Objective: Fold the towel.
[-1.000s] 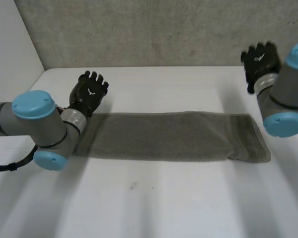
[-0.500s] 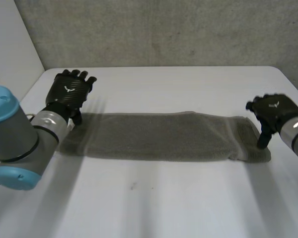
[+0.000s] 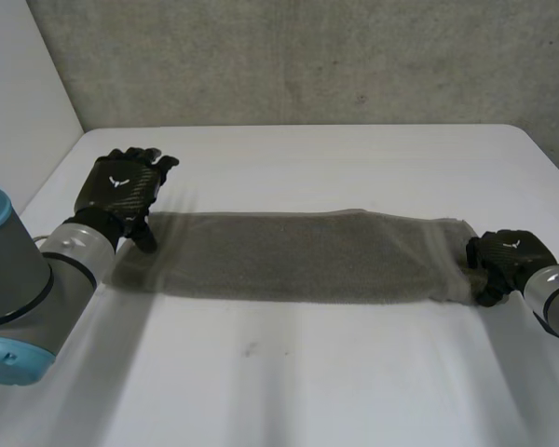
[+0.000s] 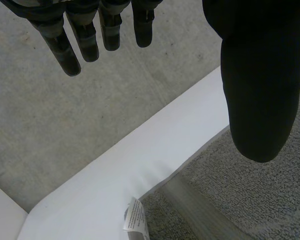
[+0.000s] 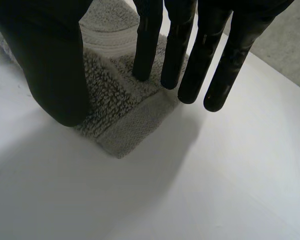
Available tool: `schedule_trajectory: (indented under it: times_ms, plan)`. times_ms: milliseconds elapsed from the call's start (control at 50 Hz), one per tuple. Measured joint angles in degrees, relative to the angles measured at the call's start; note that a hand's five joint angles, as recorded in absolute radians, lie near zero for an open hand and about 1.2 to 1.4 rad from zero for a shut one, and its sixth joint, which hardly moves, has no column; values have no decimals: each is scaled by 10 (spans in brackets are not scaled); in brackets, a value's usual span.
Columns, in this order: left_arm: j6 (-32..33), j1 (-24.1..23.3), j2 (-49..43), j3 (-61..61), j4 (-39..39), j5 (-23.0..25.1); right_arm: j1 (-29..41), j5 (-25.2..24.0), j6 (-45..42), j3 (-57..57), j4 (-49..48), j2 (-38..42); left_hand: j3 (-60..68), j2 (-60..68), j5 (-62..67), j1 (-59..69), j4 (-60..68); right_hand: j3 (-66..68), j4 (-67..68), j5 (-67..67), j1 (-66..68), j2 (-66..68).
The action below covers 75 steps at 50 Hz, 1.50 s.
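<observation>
A grey towel (image 3: 298, 256), folded into a long strip, lies across the white table (image 3: 307, 372). My left hand (image 3: 121, 186) hovers at the strip's left end with fingers straight and open. In the left wrist view its thumb (image 4: 255, 75) hangs above the towel (image 4: 250, 200), near a small white label (image 4: 135, 220) at the cloth's corner. My right hand (image 3: 505, 261) is down on the towel's right end. In the right wrist view its thumb (image 5: 50, 60) and fingertips (image 5: 142, 70) press into the towel's corner (image 5: 115, 110), and the cloth lies flat between them.
A grey concrete wall (image 3: 307, 56) stands behind the table's far edge. A white panel (image 3: 19, 84) rises at the far left. The table's right edge runs just past my right hand.
My right hand came down from the far right onto the towel's right end and closed on it. My left arm swung outward and the left hand stayed open.
</observation>
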Motion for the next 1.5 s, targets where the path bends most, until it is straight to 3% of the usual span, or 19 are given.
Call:
schedule_trajectory:
  times_ms: [100,140,180,340,560,660,760,940,1000,1100,1200,1280,1300,1320,1340,1380,1400,1500]
  plan:
    - [0,0,0,-1,0,0,-1,1,-4,-7,1,11,0,0,0,0,0,70,71,65,52,69]
    - [0,-1,0,-1,0,0,-1,2,-10,-11,2,18,0,0,0,0,0,219,221,210,157,222]
    - [0,-1,0,-2,0,0,-3,2,-15,-14,2,21,0,0,0,0,0,270,275,259,183,269]
    - [0,-1,1,-5,0,0,-31,20,-44,-22,2,16,0,0,0,0,0,284,293,271,183,278]
    - [1,0,16,-11,0,0,-149,89,-143,-81,12,-23,0,0,0,0,0,284,293,276,190,278]
    - [1,0,20,-14,1,-1,-152,95,-182,-111,16,-28,0,0,0,0,0,284,293,277,191,278]
    - [1,0,24,-16,1,-1,-98,101,-177,-145,17,-45,0,-1,0,0,-1,284,294,279,194,278]
    - [2,-1,30,-17,0,-2,113,110,-128,-210,14,-63,-2,-1,0,-1,-1,290,294,279,194,278]
    - [2,-1,33,-18,0,-2,228,110,-125,-240,13,-29,-2,-2,0,-1,-2,290,294,279,194,278]
    - [2,-2,35,-20,-1,-2,358,107,-129,-269,15,37,-2,-2,0,-1,-2,290,294,280,194,278]
    - [1,-3,35,-22,-1,-2,441,103,-135,-275,16,96,-2,-3,0,-1,-3,290,294,282,194,278]
    - [1,-4,34,-22,-1,-2,468,102,-137,-272,18,122,-2,-3,0,-1,-3,289,293,282,194,277]
    - [1,-5,34,-22,-1,-2,470,103,-137,-271,18,125,-2,-3,0,-1,-3,272,275,274,184,264]
    - [1,-6,34,-22,0,-1,478,105,-137,-268,21,136,-2,-3,0,-1,-3,74,84,99,36,65]
    - [1,-6,33,-22,0,-1,479,107,-137,-267,23,139,-2,-3,0,-1,-3,-2,-1,17,-38,-20]
    - [1,-7,33,-22,1,-1,479,109,-137,-266,25,140,-2,-3,0,-1,-3,-70,-69,-50,-101,-87]
    - [1,-8,31,-22,2,-1,478,114,-135,-264,30,137,-5,-4,0,-1,-3,-233,-231,-204,-203,-233]
    - [1,-18,27,-13,6,-2,460,133,-110,-254,49,91,-5,-4,0,-1,-4,-268,-255,-231,-211,-257]
